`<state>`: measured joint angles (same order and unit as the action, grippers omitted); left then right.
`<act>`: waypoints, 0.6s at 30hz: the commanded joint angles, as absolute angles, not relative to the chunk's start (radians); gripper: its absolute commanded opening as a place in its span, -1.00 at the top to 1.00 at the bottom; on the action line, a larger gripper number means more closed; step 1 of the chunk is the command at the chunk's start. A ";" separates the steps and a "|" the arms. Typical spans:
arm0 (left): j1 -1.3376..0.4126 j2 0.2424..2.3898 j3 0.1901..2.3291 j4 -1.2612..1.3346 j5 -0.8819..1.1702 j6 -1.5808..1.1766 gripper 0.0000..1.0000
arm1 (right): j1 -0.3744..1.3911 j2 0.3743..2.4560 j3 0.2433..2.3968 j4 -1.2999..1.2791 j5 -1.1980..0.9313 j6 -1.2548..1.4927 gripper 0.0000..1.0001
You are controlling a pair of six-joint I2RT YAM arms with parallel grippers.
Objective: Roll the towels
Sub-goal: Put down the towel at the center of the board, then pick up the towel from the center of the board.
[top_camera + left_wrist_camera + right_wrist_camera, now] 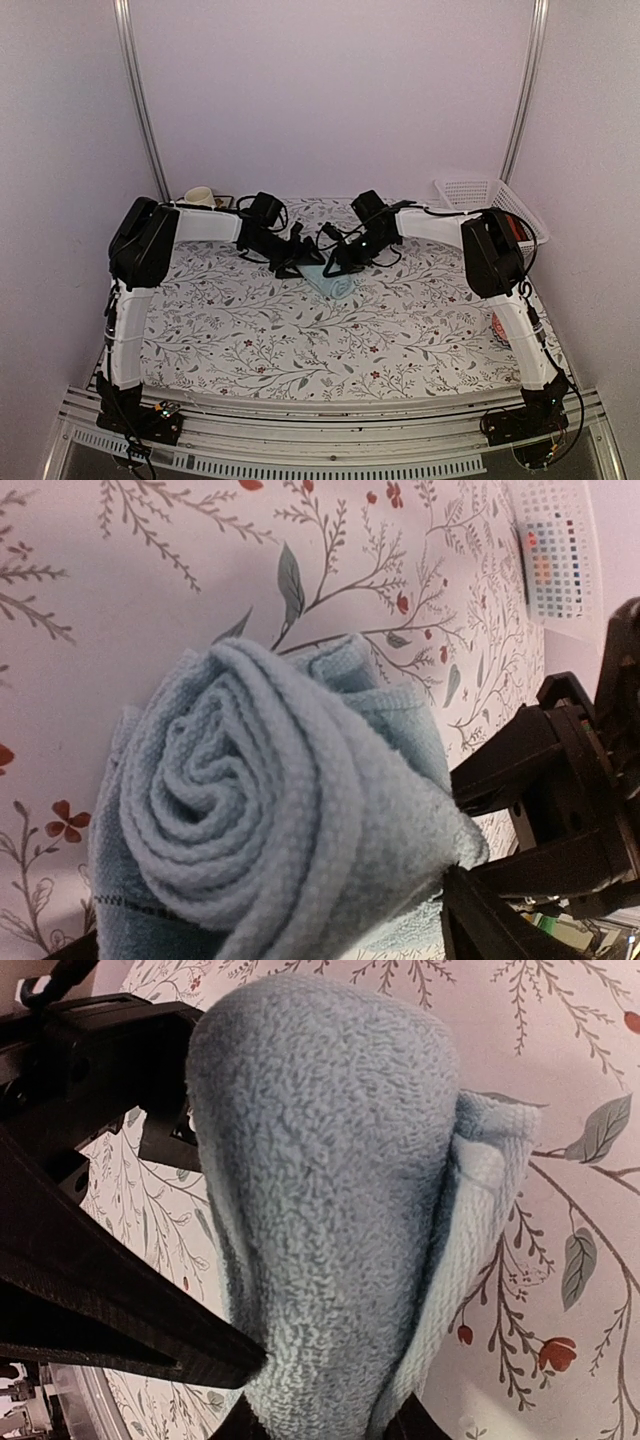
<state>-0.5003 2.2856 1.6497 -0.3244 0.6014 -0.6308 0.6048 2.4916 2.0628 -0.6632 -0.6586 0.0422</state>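
Observation:
A light blue towel (337, 284) lies rolled up on the floral table cloth at mid table, between both grippers. The left wrist view shows its spiral end (250, 800). The right wrist view shows its fuzzy side (320, 1180), with a looser flap on the right. My left gripper (303, 262) is at the roll's left end, jaws wide open around the towel (280, 950). My right gripper (340, 264) is at the right end, its fingertips (240, 1422) pinching the roll's lower part (320, 1425). The left gripper's black finger (120, 1310) touches the roll's side.
A white perforated basket (487, 194) stands at the back right and also shows in the left wrist view (555, 555). A cream cup (199, 196) sits at the back left. A pinkish item (498, 326) lies by the right arm. The floral cloth (300, 340) covers the table.

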 commanded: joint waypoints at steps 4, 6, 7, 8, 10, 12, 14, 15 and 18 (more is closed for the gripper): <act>-0.494 2.286 1.633 -0.306 0.636 -0.640 -0.70 | 0.601 2.492 2.040 -0.651 -0.660 0.086 0.17; -0.494 2.290 1.635 -0.311 0.637 -0.638 -0.70 | 0.602 2.470 2.034 -0.645 -0.648 0.092 0.02; -0.494 2.290 1.635 -0.313 0.638 -0.638 -0.70 | 0.601 2.462 2.034 -0.644 -0.644 0.093 -0.01; -0.494 2.291 1.634 -0.315 0.637 -0.638 -0.70 | 0.598 2.455 2.034 -0.643 -0.645 0.096 -0.03; -0.494 2.293 1.631 -0.319 0.637 -0.638 -0.70 | 0.588 2.445 2.035 -0.650 -0.644 0.107 -0.05; -0.495 2.293 1.628 -0.319 0.637 -0.639 -0.70 | 0.583 2.433 2.035 -0.658 -0.637 0.109 -0.08; -0.495 2.293 1.626 -0.319 0.638 -0.639 -0.70 | 0.579 2.417 2.033 -0.662 -0.626 0.102 -0.12; -0.495 2.294 1.626 -0.319 0.639 -0.639 -0.70 | 0.576 2.409 2.033 -0.662 -0.624 0.098 -0.14; -0.495 2.298 1.629 -0.320 0.643 -0.637 -0.70 | 0.560 2.397 2.034 -0.665 -0.630 0.109 -0.15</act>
<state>-0.4992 2.2856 1.6417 -0.3149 0.6247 -0.6376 0.5835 2.4725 2.0418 -0.6537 -0.6395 0.0975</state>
